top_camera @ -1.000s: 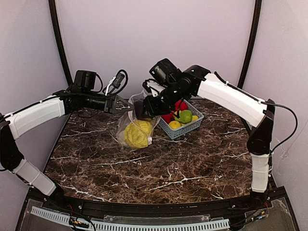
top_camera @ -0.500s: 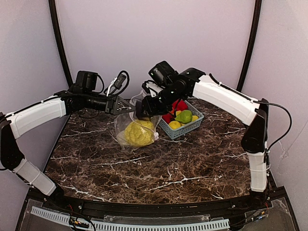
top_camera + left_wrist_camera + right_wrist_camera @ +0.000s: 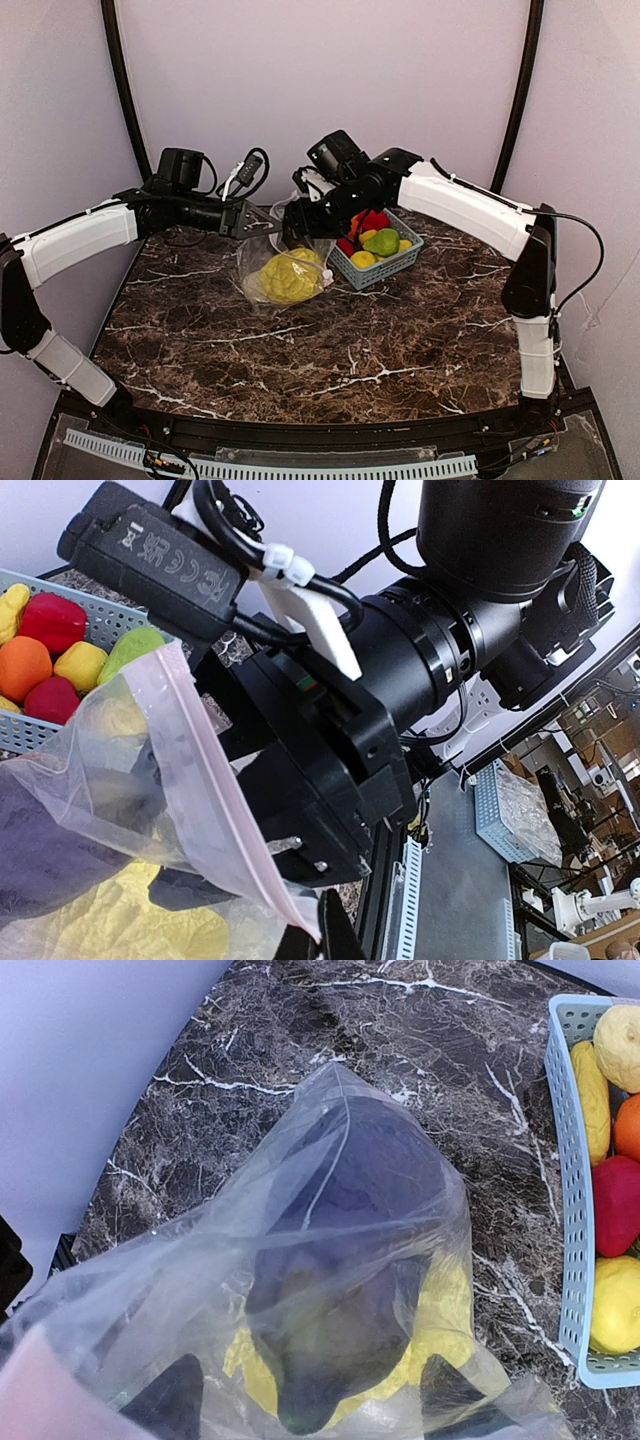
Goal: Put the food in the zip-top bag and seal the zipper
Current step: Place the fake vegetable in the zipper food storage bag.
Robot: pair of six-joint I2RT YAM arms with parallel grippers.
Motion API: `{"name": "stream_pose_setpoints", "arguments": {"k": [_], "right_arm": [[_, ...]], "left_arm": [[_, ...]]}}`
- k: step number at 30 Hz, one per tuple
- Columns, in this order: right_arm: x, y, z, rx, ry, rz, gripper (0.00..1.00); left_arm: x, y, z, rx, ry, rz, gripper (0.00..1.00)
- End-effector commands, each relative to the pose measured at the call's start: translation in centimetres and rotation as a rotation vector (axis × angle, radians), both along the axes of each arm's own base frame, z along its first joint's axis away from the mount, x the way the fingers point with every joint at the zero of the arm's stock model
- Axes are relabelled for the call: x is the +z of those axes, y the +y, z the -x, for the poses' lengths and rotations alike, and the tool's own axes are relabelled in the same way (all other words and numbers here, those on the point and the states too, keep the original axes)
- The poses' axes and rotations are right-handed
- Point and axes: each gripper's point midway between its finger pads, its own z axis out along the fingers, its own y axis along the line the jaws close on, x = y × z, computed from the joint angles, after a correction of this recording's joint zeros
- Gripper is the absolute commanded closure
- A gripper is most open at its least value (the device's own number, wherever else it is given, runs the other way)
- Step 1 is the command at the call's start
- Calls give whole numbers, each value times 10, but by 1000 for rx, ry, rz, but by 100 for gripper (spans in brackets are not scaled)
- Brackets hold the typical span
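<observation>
Clear plastic zip-top bag (image 3: 262, 268) sags on the marble table (image 3: 350, 350), yellow cabbage (image 3: 288, 279) inside. The left gripper (image 3: 265, 223) pinches its pink zipper (image 3: 232, 785); the right gripper (image 3: 312, 1380) hangs spread at the mouth. Only the right wrist view shows the purple eggplant (image 3: 340, 1250) bagged. Behind, the blue basket (image 3: 385, 268) holds fruits (image 3: 383, 241). A black camera box (image 3: 150, 550) bears CE marks.

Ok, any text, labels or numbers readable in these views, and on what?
"CE" and what looks like "FC", upside down, on the black plug block in the left wrist view.
No print readable on the zip-top bag or the basket.
</observation>
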Motion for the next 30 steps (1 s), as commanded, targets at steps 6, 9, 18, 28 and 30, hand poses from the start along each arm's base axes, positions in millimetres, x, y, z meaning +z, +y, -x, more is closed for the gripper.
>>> {"name": "stream_pose_setpoints", "arguments": {"k": [6,9,18,28,30], "right_arm": [[11,-8,-6,-41,-45,-45,40],[10,-3,-7,-31,-54,-79,47],[-2,16,-19,-24,-99,-103,58],[13,18,-14,12,-157,-112,55],[32,16,-4,36,-178,-136,49]], "left_arm": [[4,3,2,20,-37,-2,99],[2,2,1,16,-30,-1,99],[1,0,3,-4,-4,12,99],[4,8,-8,56,0,28,99],[0,19,-22,119,18,17,99]]}}
